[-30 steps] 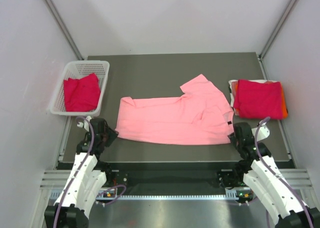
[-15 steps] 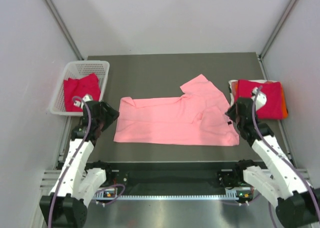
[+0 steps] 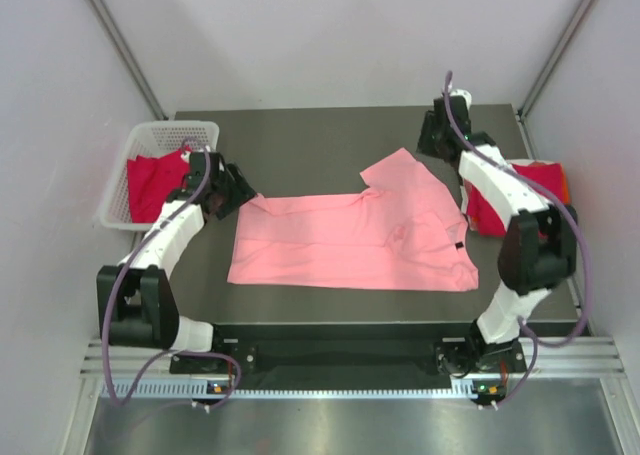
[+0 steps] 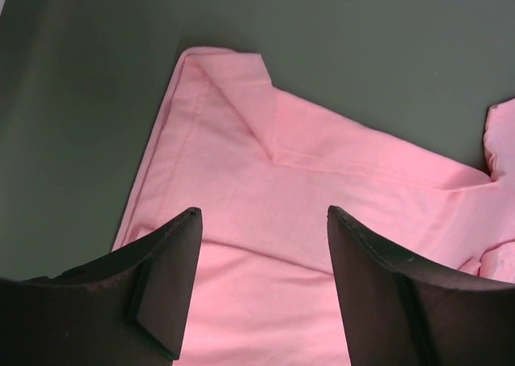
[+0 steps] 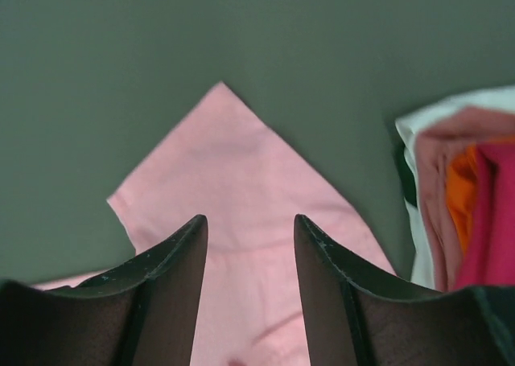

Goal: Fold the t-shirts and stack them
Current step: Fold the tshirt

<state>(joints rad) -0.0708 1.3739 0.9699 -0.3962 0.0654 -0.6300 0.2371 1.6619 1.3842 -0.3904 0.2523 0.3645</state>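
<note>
A salmon-pink t-shirt [image 3: 350,240] lies spread flat across the middle of the dark table, one sleeve pointing to the back right. It also shows in the left wrist view [image 4: 322,221] and the right wrist view [image 5: 241,181]. My left gripper [image 3: 240,190] is open and empty above the shirt's back left corner [image 4: 221,60]. My right gripper [image 3: 432,145] is open and empty above the sleeve tip [image 5: 221,88]. A folded stack topped by a crimson t-shirt [image 3: 520,200] sits at the right, with orange and white edges [image 5: 463,197]. Another crimson t-shirt [image 3: 155,185] lies in the basket.
A white mesh basket [image 3: 170,135] stands at the table's left edge. White walls close in at the back and both sides. The dark table [image 3: 320,135] shows bare behind the pink shirt.
Both arms have swung from the near corners of the shirt up to its far corners, left to the back left corner, right to the sleeve. The shirt's near edge now lies flatter.
</note>
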